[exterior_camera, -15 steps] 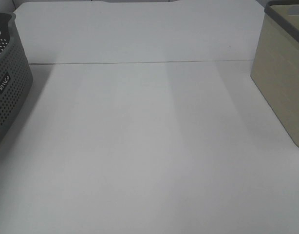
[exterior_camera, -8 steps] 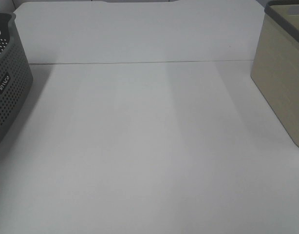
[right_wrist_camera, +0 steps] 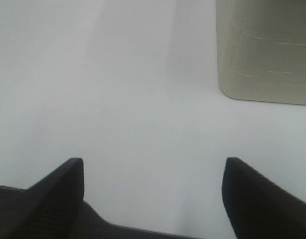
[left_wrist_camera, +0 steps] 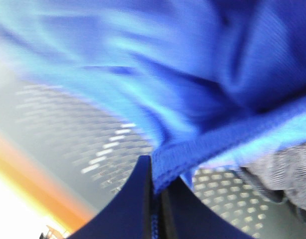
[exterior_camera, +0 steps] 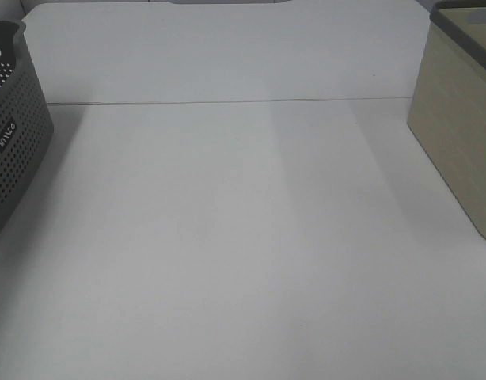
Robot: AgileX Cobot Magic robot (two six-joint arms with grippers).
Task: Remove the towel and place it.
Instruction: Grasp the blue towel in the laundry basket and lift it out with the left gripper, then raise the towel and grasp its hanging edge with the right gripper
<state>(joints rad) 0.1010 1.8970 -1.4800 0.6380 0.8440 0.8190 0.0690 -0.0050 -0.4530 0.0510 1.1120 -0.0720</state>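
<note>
The royal-blue towel (left_wrist_camera: 183,84) fills most of the left wrist view, bunched in folds inside a perforated grey basket (left_wrist_camera: 93,149). My left gripper (left_wrist_camera: 156,191) is shut on the towel's hemmed edge, the cloth pinched between its two dark fingers. In the right wrist view my right gripper (right_wrist_camera: 153,186) is open over bare white table, nothing between its fingers. Neither gripper shows in the exterior high view. A sliver of blue shows behind the grey basket's wall (exterior_camera: 9,150) at the far left of that view.
A beige basket (exterior_camera: 461,127) with a grey rim stands at the right edge of the white table (exterior_camera: 227,237); it also appears as the beige basket (right_wrist_camera: 265,50) ahead of my right gripper. A seam line crosses the table at the back.
None in the exterior high view; both baskets and the table stand as before.
</note>
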